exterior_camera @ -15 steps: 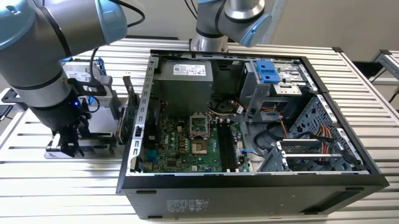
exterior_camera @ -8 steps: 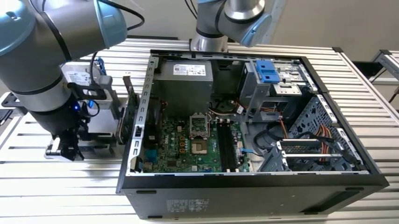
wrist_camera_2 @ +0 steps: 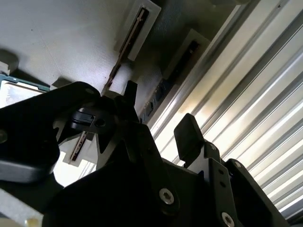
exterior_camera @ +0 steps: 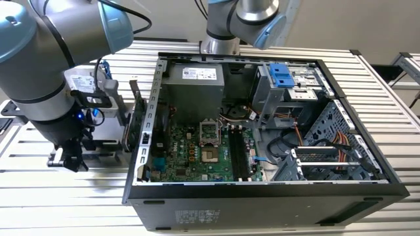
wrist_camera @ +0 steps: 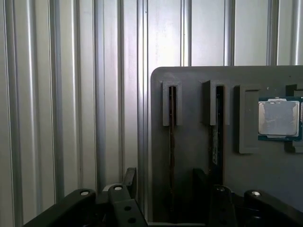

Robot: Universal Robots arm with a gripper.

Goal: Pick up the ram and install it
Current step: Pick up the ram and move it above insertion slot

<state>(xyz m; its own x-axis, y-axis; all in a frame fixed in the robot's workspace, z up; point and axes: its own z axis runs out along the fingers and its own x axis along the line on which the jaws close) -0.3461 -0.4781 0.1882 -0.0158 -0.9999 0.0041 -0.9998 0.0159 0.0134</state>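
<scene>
The gripper (wrist_camera: 164,177) hangs low over the gray parts holder (wrist_camera: 194,142), which lies on the ribbed metal table (wrist_camera: 71,94) beside the open computer case (exterior_camera: 262,201), on the exterior view's left. Its jaws are wide apart and hold nothing. In both wrist views the ram (wrist_camera: 171,151) stands on edge in the holder's slot nearest the holder's outer edge and runs between the two fingers (wrist_camera_2: 189,132); whether they touch it cannot be told. A second stick (wrist_camera: 215,142) stands in the next slot, and beyond it a processor chip (wrist_camera: 279,118) rests in the holder.
</scene>
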